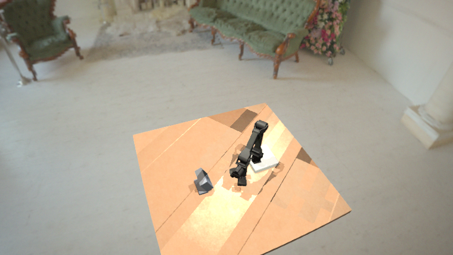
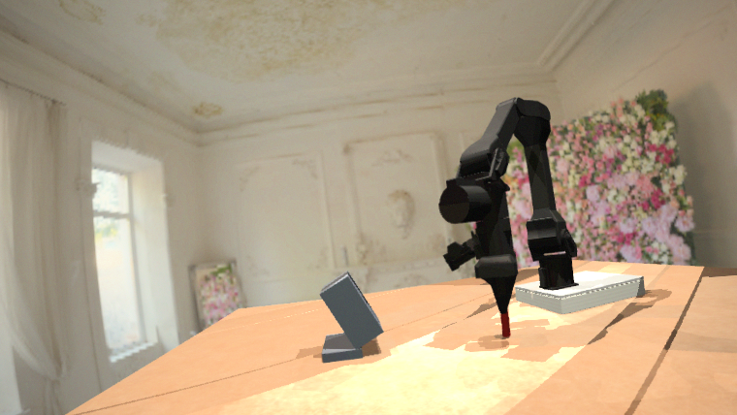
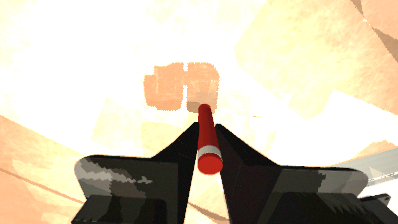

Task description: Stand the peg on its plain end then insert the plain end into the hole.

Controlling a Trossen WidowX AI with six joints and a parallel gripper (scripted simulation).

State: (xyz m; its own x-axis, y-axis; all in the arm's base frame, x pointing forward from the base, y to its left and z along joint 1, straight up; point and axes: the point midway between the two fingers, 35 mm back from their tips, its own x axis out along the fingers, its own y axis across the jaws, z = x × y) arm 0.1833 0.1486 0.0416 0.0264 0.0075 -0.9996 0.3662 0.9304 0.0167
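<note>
- The tool [image 1: 241, 182] [image 2: 504, 312] [image 3: 206, 127] is nearly closed, its two black fingers pinching the red peg [image 2: 505, 327] [image 3: 205, 122] between them.
- The peg stands upright, white band [image 3: 209, 150] near its top end and plain end down; it seems to meet the tabletop [image 1: 177, 152] [image 2: 247, 384] [image 3: 45, 135], though the contact is hard to judge.
- To the left in the exterior view, well apart from the peg, the grey sloped panel [image 1: 205, 182] [image 2: 351, 309] leans above its flat foot [image 2: 341, 354].
- The black arm [image 1: 252, 142] [image 2: 538, 175] rises from a white base [image 1: 270, 165] [image 2: 567, 303] on the right, behind the peg.
</note>
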